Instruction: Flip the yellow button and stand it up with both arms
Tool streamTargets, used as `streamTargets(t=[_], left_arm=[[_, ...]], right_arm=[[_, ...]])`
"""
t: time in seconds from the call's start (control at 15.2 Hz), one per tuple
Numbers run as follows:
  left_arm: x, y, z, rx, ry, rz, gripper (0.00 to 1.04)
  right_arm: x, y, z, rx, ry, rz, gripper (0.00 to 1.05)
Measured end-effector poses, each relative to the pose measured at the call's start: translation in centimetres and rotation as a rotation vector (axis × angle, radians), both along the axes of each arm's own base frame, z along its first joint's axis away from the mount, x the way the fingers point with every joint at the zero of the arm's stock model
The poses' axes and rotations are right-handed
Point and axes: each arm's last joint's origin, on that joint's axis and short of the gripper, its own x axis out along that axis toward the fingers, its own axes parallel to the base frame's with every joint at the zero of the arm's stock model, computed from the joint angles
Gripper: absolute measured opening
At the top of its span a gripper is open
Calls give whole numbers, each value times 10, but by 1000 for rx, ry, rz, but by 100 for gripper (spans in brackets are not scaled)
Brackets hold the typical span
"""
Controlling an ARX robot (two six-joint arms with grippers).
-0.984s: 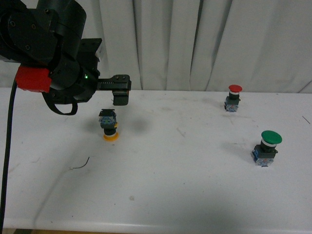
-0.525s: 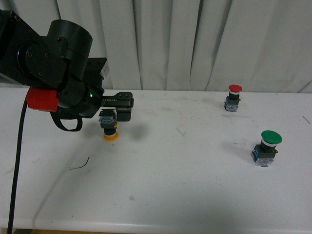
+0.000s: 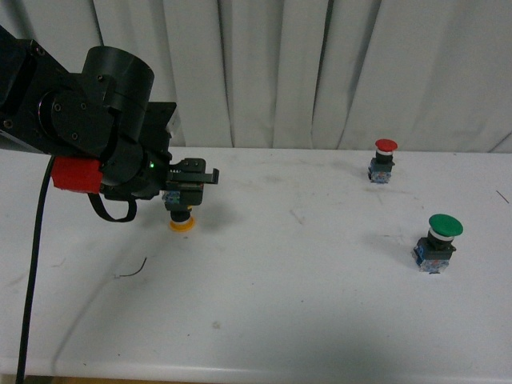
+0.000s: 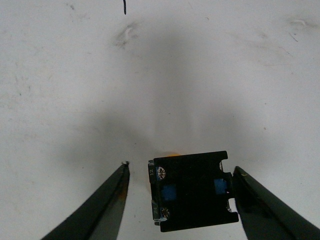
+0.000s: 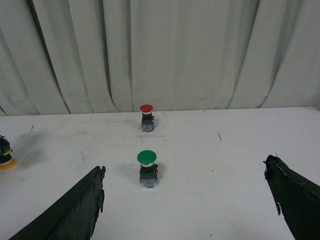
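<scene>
The yellow button (image 3: pixel 182 223) stands upside down on the white table, its orange-yellow cap down and its dark blocky base up. My left gripper (image 3: pixel 189 187) is open and has come down over it. In the left wrist view the base (image 4: pixel 192 192) with blue bits lies between the two black fingers (image 4: pixel 107 207). The right-hand finger is close to or touching the base and the other stands apart, so the left gripper (image 4: pixel 180 167) is open around it. My right gripper (image 5: pixel 185 167) is open and empty, far from the yellow button (image 5: pixel 5 156), and is out of the front view.
A green-capped button (image 3: pixel 438 242) stands upright at the right and a red-capped button (image 3: pixel 383 160) at the back right. Both also show in the right wrist view, the green one (image 5: pixel 147 167) and the red one (image 5: pixel 146 116). A white curtain hangs behind the table (image 3: pixel 304 304).
My left arm has come down and towards the yellow button, so its open jaws now straddle the button's base. The buttons have not moved.
</scene>
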Motion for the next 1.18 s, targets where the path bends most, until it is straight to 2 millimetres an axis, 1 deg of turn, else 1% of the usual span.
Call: streamTargets(t=[0.07, 0.13, 0.39, 0.52, 0.59, 0.72, 0.79, 0.85, 0.98, 1.05, 1.11, 1.18], left_arm=[[0, -2, 0, 6, -3, -4, 43], [-1, -4, 0, 8, -6, -7, 37], [-5, -9, 2, 7, -17, -18, 36], [-18, -12, 16, -2, -52, -30, 36], [-30, -15, 36, -16, -106, -44, 36], [-63, -24, 79, -49, -222, -87, 36], [-83, -29, 95, -58, -262, -110, 36], [-108, -33, 107, -69, -290, -137, 36], [-155, -36, 118, -91, -315, -181, 36], [-193, -32, 130, -149, -357, -178, 36], [-225, -17, 127, -343, -381, -156, 36], [-228, -13, 127, -517, -407, -194, 36]], right_arm=[[0, 0, 0, 0, 0, 0, 98], [0, 0, 0, 0, 0, 0, 98], [0, 0, 0, 0, 0, 0, 98], [0, 0, 0, 0, 0, 0, 98], [0, 0, 0, 0, 0, 0, 98], [0, 0, 0, 0, 0, 0, 98], [0, 0, 0, 0, 0, 0, 98], [0, 0, 0, 0, 0, 0, 98], [0, 0, 0, 0, 0, 0, 98], [0, 0, 0, 0, 0, 0, 98], [0, 0, 0, 0, 0, 0, 98], [0, 0, 0, 0, 0, 0, 98]])
